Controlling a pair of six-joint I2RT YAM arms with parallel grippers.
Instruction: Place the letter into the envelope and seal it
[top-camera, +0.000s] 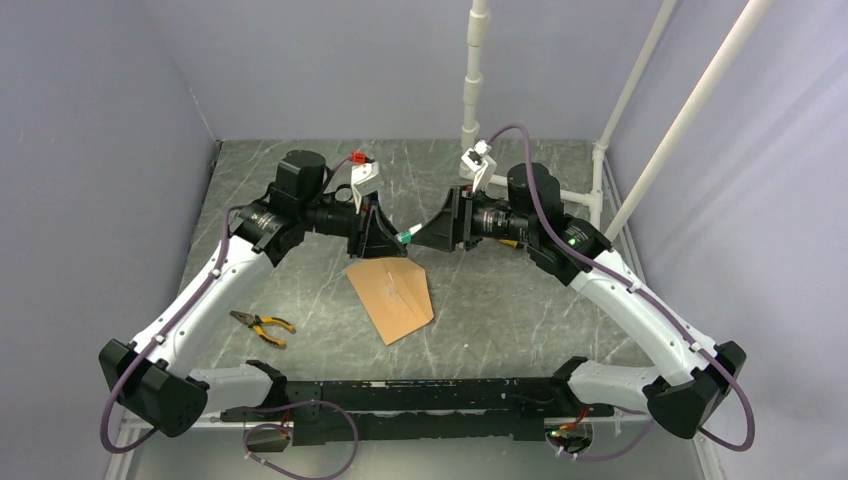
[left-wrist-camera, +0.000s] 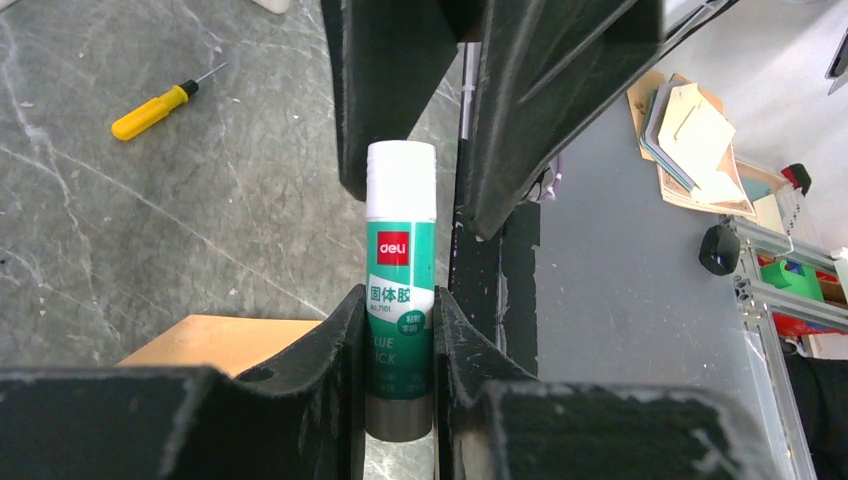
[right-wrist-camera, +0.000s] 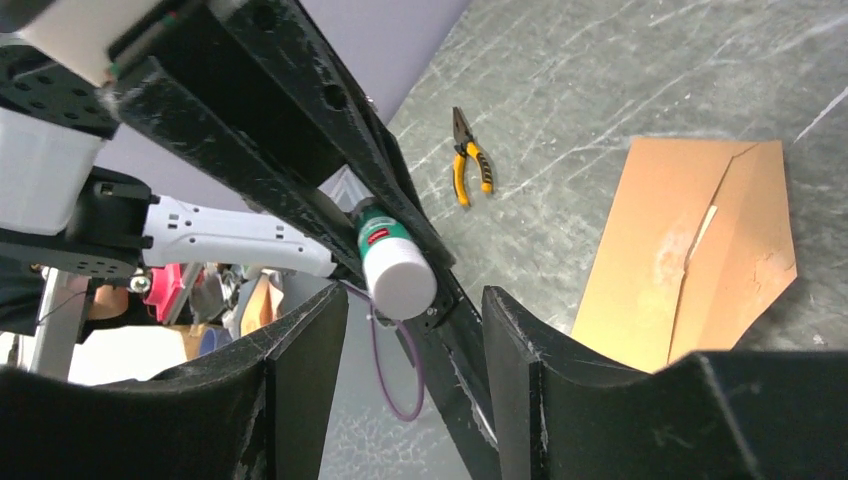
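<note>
A green glue stick (left-wrist-camera: 400, 280) with a white cap is held in the air by my left gripper (left-wrist-camera: 398, 300), shut on its lower body. In the top view this left gripper (top-camera: 380, 233) and the right gripper (top-camera: 432, 234) meet tip to tip above the table, the glue stick (top-camera: 405, 237) between them. My right gripper (right-wrist-camera: 415, 300) is open, and the stick's white cap (right-wrist-camera: 398, 278) sits just beyond its fingertips, touching neither. The brown envelope (top-camera: 392, 290) lies flat below them with its flap open. The letter is hidden.
Yellow-handled pliers (top-camera: 262, 326) lie left of the envelope, near the left arm. A yellow screwdriver (left-wrist-camera: 160, 100) rests on the grey table farther off. White pipes (top-camera: 475, 80) stand at the back right.
</note>
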